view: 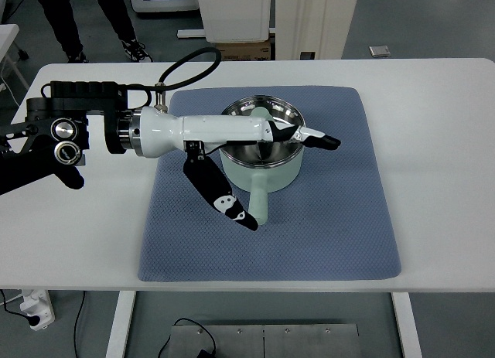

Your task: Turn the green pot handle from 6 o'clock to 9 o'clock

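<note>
The green pot (263, 161) sits on the blue mat (332, 219) (mid-bench (441, 126)), its handle (259, 203) pointing straight toward the camera. The left hand (267, 153) spreads wide, fingers over the rim, thumb beside the handle, gripping nothing.

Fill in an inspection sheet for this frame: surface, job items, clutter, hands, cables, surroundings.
Surface: white table, blue mat in the middle.
Job's things: green pot on the mat, handle pointing toward the camera.
Clutter: nothing seen.
Hands: left hand over the pot, one finger beside the handle, others across the rim; right not in view.
Cables: black loop at the left arm; cord below.
Surroundings: person's legs, cardboard box.
</note>
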{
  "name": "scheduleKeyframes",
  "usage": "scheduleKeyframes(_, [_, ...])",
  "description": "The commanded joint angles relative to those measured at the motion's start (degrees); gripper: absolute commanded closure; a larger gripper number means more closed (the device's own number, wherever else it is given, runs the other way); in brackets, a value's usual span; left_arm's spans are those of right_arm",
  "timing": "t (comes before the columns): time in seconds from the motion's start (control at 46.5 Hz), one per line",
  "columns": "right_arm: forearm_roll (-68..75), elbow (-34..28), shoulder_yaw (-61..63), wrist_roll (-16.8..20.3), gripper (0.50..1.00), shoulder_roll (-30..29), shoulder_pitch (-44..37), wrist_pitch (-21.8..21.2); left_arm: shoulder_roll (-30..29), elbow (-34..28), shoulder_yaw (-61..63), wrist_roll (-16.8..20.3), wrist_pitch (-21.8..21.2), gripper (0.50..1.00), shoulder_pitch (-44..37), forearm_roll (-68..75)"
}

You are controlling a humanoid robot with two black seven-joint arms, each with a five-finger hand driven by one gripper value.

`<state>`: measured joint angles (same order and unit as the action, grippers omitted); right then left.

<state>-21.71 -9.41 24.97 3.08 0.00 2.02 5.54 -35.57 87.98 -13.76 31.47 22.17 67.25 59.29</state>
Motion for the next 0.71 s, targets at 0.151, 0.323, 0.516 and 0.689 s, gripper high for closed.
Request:
scheduleKeyframes(0.151, [0.00, 0.00, -0.01, -0.01, 0.500, 0.00, 0.00, 0.00, 2.61, -0.62, 2.15, -0.09, 1.03, 0.500, -0.46, 8.11])
scheduleKeyframes(0.323, [0.00, 0.00, -0.01, -0.01, 0.500, 0.00, 0.00, 0.00, 4.37, -2.11, 2.59, -0.18, 2.00, 0.500, -0.28, 13.21])
scheduleKeyframes(0.516, [0.00, 0.00, 0.08, -0.01, 0.500, 0.00, 0.00, 0.00, 7.79, -7.29, 2.86, -0.27, 2.62, 0.500, -0.10, 15.94])
scheduleKeyframes(0.689, [0.00, 0.00, 0.08, -0.01, 0.500, 0.00, 0.00, 0.00, 10.52, -10.11, 3.74, -0.18, 2.62, 0.500, -0.02, 20.07])
